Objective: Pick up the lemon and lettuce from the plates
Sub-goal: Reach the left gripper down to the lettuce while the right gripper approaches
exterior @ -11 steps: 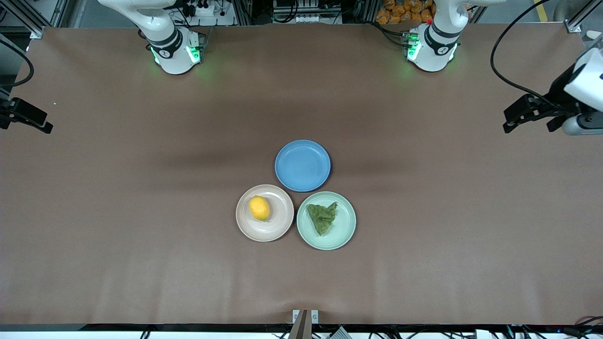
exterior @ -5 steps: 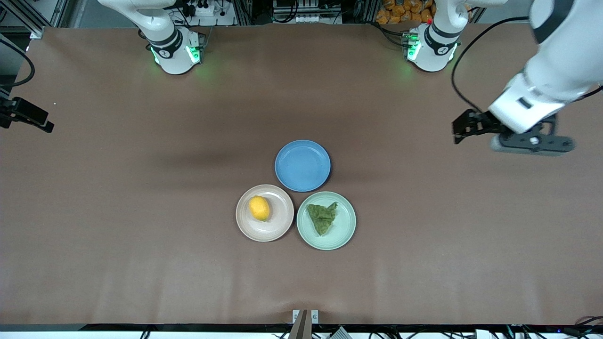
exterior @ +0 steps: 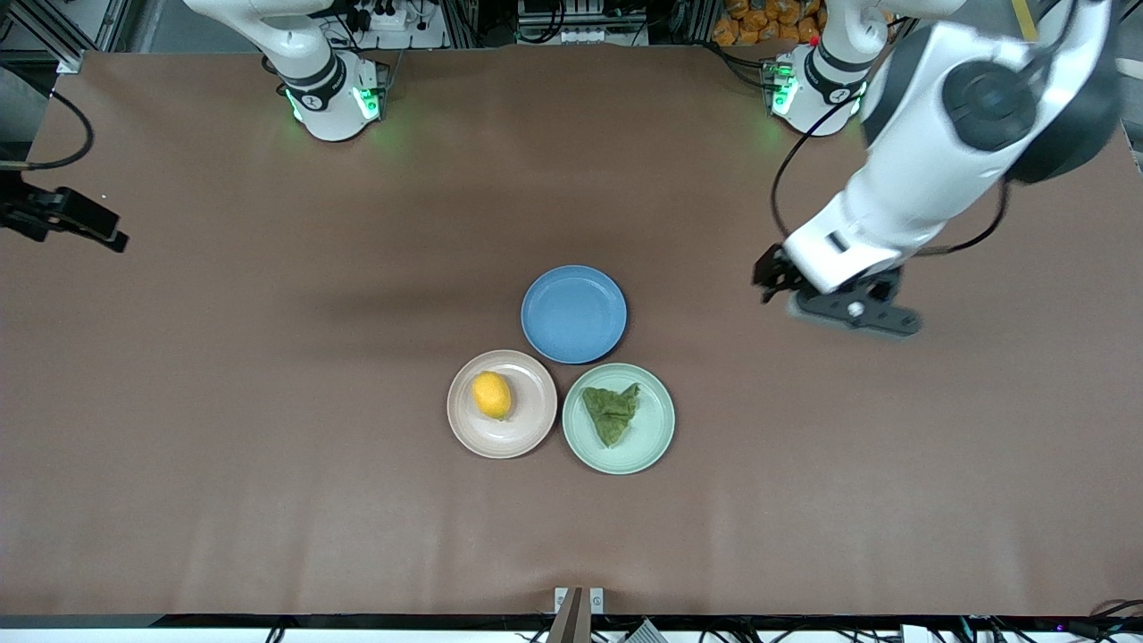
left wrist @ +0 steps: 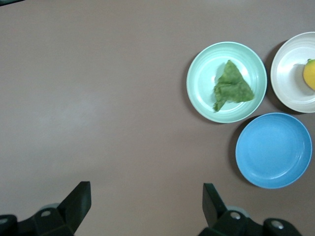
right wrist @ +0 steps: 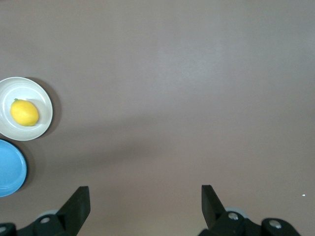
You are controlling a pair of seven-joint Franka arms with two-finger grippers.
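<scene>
The lemon [exterior: 492, 395] lies on the beige-pink plate [exterior: 533, 421]. The lettuce [exterior: 611, 413] lies on the mint green plate [exterior: 654, 438] beside it, toward the left arm's end. My left gripper [exterior: 770, 275] is open and empty, up over bare table toward the left arm's end from the plates. Its wrist view shows the lettuce [left wrist: 232, 86], the mint plate [left wrist: 198, 93], the beige plate [left wrist: 288, 69] and part of the lemon [left wrist: 310, 73]. My right gripper [exterior: 100, 230] is open and empty over the table's edge at the right arm's end. Its wrist view shows the lemon [right wrist: 24, 112] on its plate [right wrist: 43, 96].
An empty blue plate [exterior: 573, 313] lies close to both plates, farther from the front camera. It also shows in the left wrist view [left wrist: 273, 150] and in the right wrist view [right wrist: 7, 167]. Brown table surface lies all around the three plates.
The left arm has swung in from the table's end toward the plates. The right gripper has shifted slightly inward. The lemon, lettuce and plates have not moved.
</scene>
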